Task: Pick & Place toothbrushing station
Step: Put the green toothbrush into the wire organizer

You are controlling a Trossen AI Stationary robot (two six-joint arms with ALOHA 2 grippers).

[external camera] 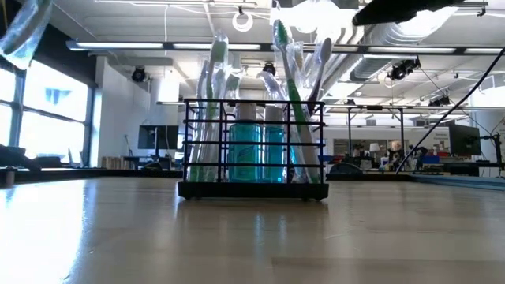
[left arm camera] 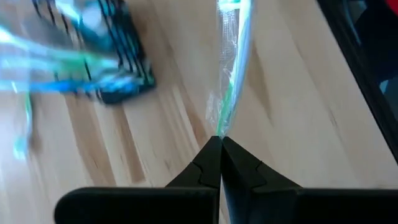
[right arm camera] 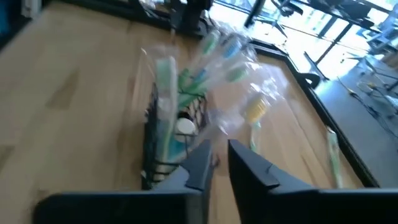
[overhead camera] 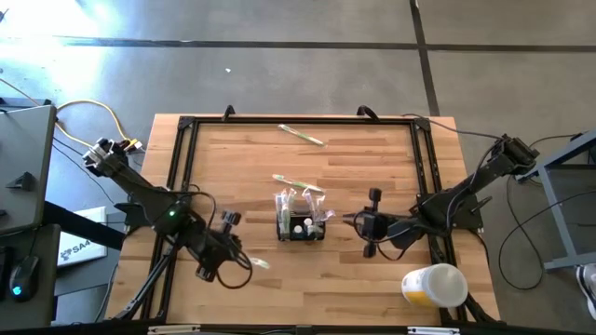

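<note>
While the left claw (left arm camera: 219, 142) pinches a crinkly plastic-wrapped toothbrush (left arm camera: 233, 68), the right claw (right arm camera: 219, 149) gapes slightly.

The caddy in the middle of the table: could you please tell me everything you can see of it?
The caddy is a small black wire box standing upright near the middle of the wooden table. It holds wrapped toothbrushes, which lean out above its rim, and two blue bottles with white caps. The right pincer is beside it; whether they touch is unclear.
</note>
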